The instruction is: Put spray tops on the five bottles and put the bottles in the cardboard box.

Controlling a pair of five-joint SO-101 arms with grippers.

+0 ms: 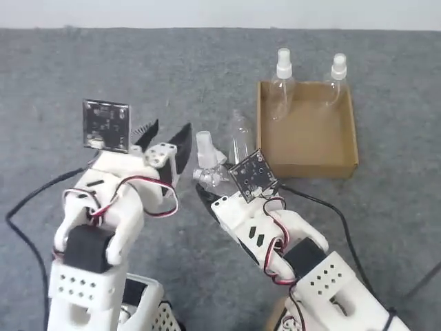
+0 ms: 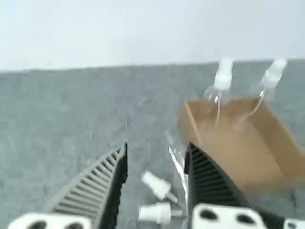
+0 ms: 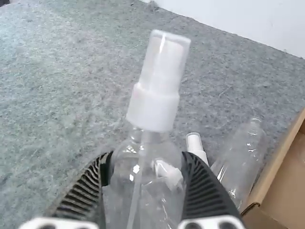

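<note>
My right gripper (image 3: 145,164) is shut on a clear bottle (image 3: 143,183) with a white spray top (image 3: 157,95) on its neck; from above this bottle (image 1: 209,167) is just left of the cardboard box (image 1: 348,148). An uncapped bottle (image 1: 240,134) lies against the box's left wall. Inside the box stand two capped bottles (image 1: 282,83) (image 1: 336,79). A loose spray top (image 3: 195,145) lies on the carpet beside the uncapped bottle (image 3: 240,157). My left gripper (image 1: 170,131) is open, left of the held bottle, with nothing between its fingers (image 2: 107,183). Beyond it lie two white spray tops (image 2: 157,186) (image 2: 155,212).
Grey carpet (image 1: 103,69) covers the table, with open room to the left and behind. The box (image 2: 248,148) has free floor in its front half. Cables (image 1: 27,200) run beside both arm bases.
</note>
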